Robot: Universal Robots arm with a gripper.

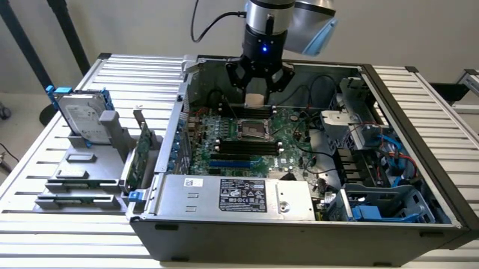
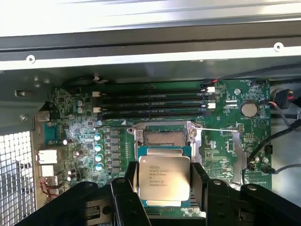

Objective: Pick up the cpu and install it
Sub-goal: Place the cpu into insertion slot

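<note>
The cpu (image 2: 163,176), a small square chip with a silvery printed top on a green base, sits between my gripper's (image 2: 163,190) black fingers (image 2: 130,183), which are shut on its two sides. It hangs just above the motherboard, close beside the open cpu socket (image 2: 164,136) with its metal frame. In the exterior view my gripper (image 1: 257,94) reaches down into the open computer case at the far side, the pale cpu (image 1: 256,101) in it, a little above and behind the socket (image 1: 254,129).
Black memory slots (image 2: 153,101) lie beyond the socket. The case (image 1: 419,145) holds cables, drive bays and a power supply (image 1: 239,193). On the exterior view's left a rack carries a hard drive with blue rails (image 1: 81,115) and upright green cards (image 1: 139,157).
</note>
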